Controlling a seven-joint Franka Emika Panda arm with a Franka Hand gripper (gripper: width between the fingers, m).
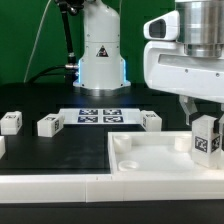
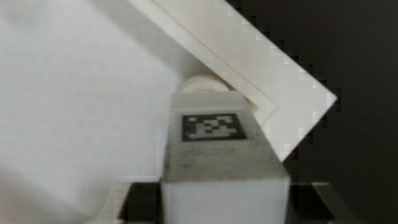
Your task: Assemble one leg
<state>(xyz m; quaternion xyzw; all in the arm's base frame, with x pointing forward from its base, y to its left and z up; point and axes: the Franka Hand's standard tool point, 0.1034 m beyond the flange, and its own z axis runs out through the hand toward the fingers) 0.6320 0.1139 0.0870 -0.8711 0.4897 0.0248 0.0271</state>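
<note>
My gripper (image 1: 204, 125) is shut on a leg (image 1: 207, 137), a small white block with a black-and-white marker, and holds it upright over the right part of the large flat white plate (image 1: 150, 157). In the wrist view the held leg (image 2: 221, 140) fills the middle, its tip next to a corner of the plate (image 2: 107, 100); the black fingers (image 2: 143, 200) press its sides. Three more legs lie on the table: one at the far left (image 1: 10, 122), one beside it (image 1: 49, 125) and one behind the plate (image 1: 151, 120).
The marker board (image 1: 98, 115) lies flat on the black table in front of the arm's white base (image 1: 100, 50). A white block (image 1: 1, 146) shows at the exterior view's left edge. The plate has a round socket (image 1: 123, 146) near its far left corner.
</note>
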